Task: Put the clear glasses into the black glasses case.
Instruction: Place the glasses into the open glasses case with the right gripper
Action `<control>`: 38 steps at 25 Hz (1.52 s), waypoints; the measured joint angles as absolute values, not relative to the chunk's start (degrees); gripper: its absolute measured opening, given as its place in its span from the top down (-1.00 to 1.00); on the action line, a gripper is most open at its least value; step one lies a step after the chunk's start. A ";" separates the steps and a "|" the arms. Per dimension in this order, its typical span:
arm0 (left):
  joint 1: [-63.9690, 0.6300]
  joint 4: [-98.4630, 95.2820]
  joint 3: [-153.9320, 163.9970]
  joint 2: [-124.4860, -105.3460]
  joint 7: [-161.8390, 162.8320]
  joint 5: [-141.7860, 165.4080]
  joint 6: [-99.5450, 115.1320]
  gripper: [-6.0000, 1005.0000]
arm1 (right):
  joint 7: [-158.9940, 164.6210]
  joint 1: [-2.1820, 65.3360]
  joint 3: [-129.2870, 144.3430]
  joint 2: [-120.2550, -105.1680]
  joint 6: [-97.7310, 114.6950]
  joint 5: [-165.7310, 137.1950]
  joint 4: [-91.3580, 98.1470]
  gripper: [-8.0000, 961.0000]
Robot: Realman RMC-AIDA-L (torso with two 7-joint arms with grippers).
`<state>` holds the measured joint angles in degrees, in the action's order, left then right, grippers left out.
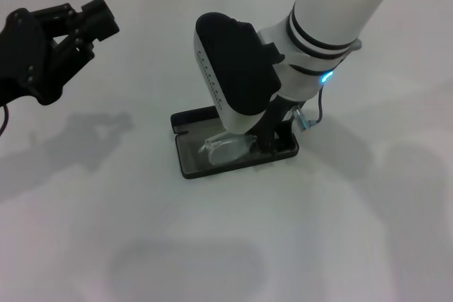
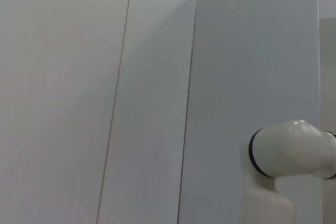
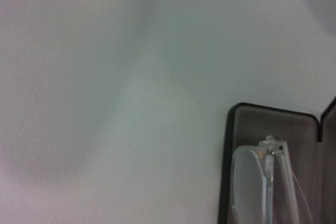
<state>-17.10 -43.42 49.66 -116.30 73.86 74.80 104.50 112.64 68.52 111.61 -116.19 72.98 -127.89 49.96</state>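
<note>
In the head view, the right gripper (image 1: pixel 272 136) is seen reaching down into the black glasses case (image 1: pixel 190 167), which lies open on the white surface (image 1: pixel 354 231) with its lid tilted up behind; whether its fingers are spread or pinching cannot be told. The clear glasses (image 1: pixel 223 148) are seen inside the case, partly under the wrist. The right wrist view adds what is hidden there: one lens and a folded arm of the glasses (image 3: pixel 252 182) resting on the grey lining of the case (image 3: pixel 247 121). The left gripper (image 1: pixel 88 22) is held raised, well apart, its fingers nearly closed. The left wrist view shows only wall panels and an arm joint. One pair of glasses and one case are counted
</note>
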 joint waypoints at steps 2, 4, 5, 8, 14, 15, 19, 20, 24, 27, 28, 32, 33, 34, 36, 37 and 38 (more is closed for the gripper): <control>-17.12 -43.42 49.66 -116.21 73.85 74.80 104.50 0.70 | 112.53 68.59 111.96 -116.19 72.65 -127.37 49.57 0.75; -17.20 -43.42 49.66 -116.20 73.84 74.80 104.50 0.69 | 112.52 68.66 112.14 -116.19 72.34 -127.25 49.21 0.75; -17.24 -43.42 49.66 -116.20 73.84 74.81 104.50 0.69 | 112.52 68.67 112.16 -116.19 72.16 -127.23 49.05 0.75; -17.30 -43.42 49.66 -116.19 73.83 74.90 104.49 0.68 | 112.50 68.68 112.18 -116.19 72.09 -127.20 48.84 0.76; -17.32 -43.42 49.66 -116.19 74.30 74.96 104.25 0.65 | 112.50 68.55 112.22 -116.19 71.51 -127.18 48.78 0.76; -17.32 -43.42 49.66 -116.19 74.30 74.97 104.23 0.62 | 112.50 68.54 112.23 -116.19 71.30 -127.18 48.78 0.76; -17.32 -43.42 49.66 -116.19 74.29 74.98 104.23 0.51 | 112.50 68.46 112.34 -116.19 70.90 -127.17 48.78 0.76; -17.32 -43.42 49.66 -116.19 74.29 74.98 104.23 0.48 | 112.51 68.44 112.44 -116.19 70.88 -127.17 48.77 0.76; -17.32 -43.42 49.66 -116.19 74.28 74.94 104.23 0.37 | 112.85 68.38 112.69 -116.19 70.71 -127.15 48.64 0.75; -17.32 -43.42 49.66 -116.19 74.30 74.80 104.22 0.37 | 113.42 68.61 112.68 -116.19 70.25 -127.16 47.66 0.75; -17.31 -43.42 49.66 -116.19 74.31 74.73 104.23 0.37 | 113.83 68.69 112.62 -116.19 69.92 -127.16 47.46 0.75; -17.24 -43.42 49.66 -116.19 74.33 74.62 104.23 0.37 | 114.63 68.74 112.26 -116.19 69.39 -127.07 47.35 0.76; -17.23 -43.42 49.65 -116.19 74.34 74.62 104.23 0.37 | 114.66 68.74 112.24 -116.19 69.39 -127.03 47.33 0.76; -17.23 -43.42 49.65 -116.19 74.34 74.62 104.23 0.37 | 114.69 68.74 112.22 -116.19 69.39 -126.97 47.32 0.76; -17.23 -43.42 49.65 -116.21 74.35 74.62 104.23 0.37 | 114.76 68.74 112.20 -116.19 69.38 -126.74 47.22 0.76; -17.22 -43.42 49.66 -116.22 74.35 74.62 104.23 0.37 | 114.80 68.74 112.18 -116.19 69.28 -126.66 47.15 0.76; -17.22 -43.41 49.65 -116.23 74.36 74.62 104.23 0.37 | 114.83 68.74 112.18 -116.19 69.15 -126.64 47.07 0.76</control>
